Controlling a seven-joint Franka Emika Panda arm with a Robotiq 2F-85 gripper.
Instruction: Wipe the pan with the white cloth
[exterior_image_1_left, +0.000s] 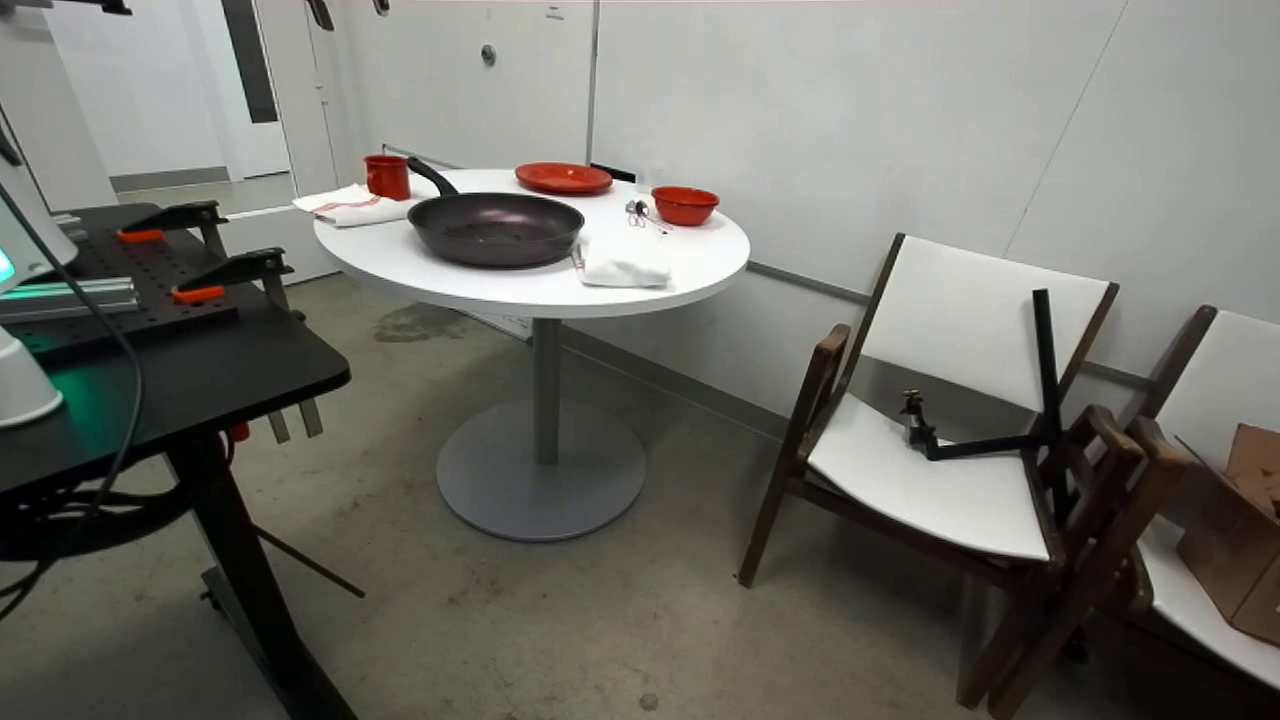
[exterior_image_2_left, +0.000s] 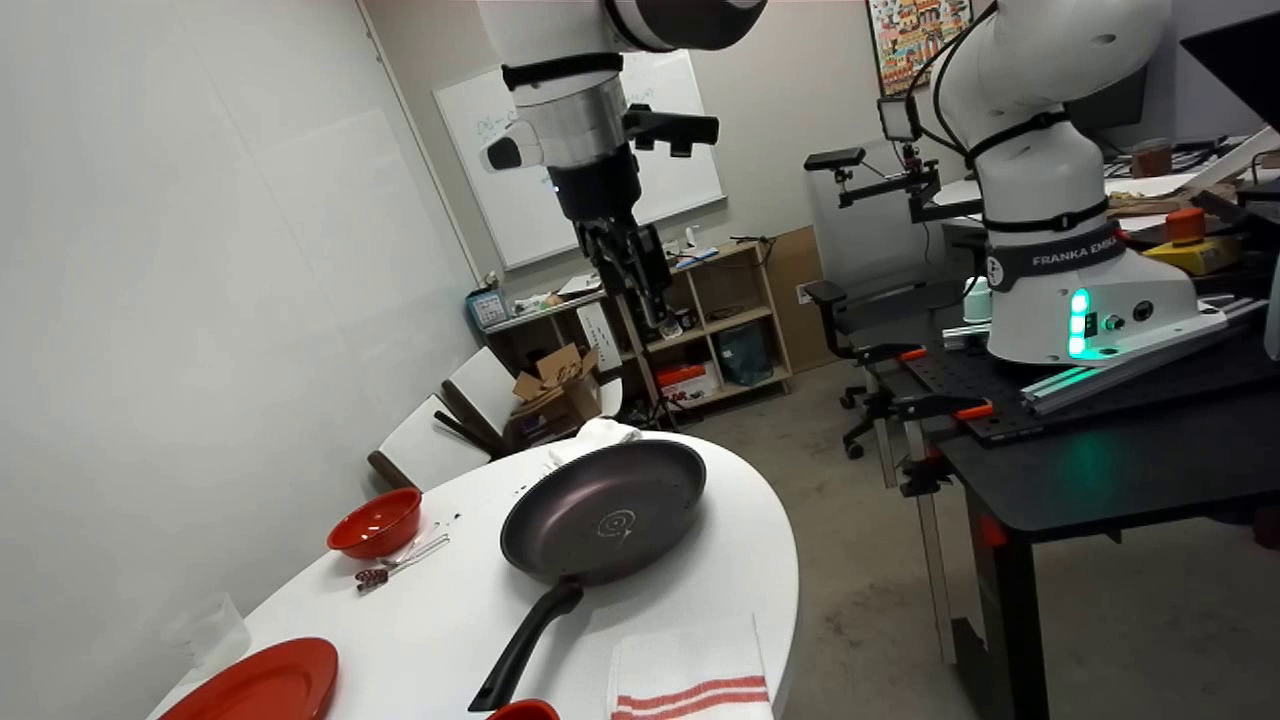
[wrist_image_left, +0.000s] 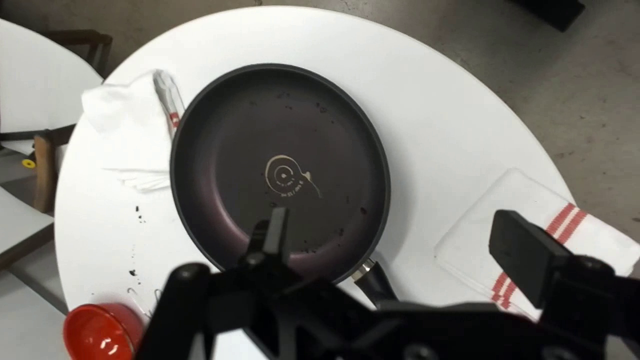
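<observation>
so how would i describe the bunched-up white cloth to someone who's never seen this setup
On the round white table, find the dark frying pan. Beside it, roughly opposite the handle, lies the bunched-up white cloth. Unlike the flat-folded cloth near the handle, with its bold red stripes, this one is rumpled and shows just a little red.

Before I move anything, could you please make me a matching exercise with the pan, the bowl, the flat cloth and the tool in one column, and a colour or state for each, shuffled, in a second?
Column one
1. Pan
2. Bowl
3. Flat cloth
4. Tool

Column two
A. White, red-striped
B. Open, holding nothing
C. Red
D. Dark, with specks inside

Right pairs: 1-D, 2-C, 3-A, 4-B
</observation>
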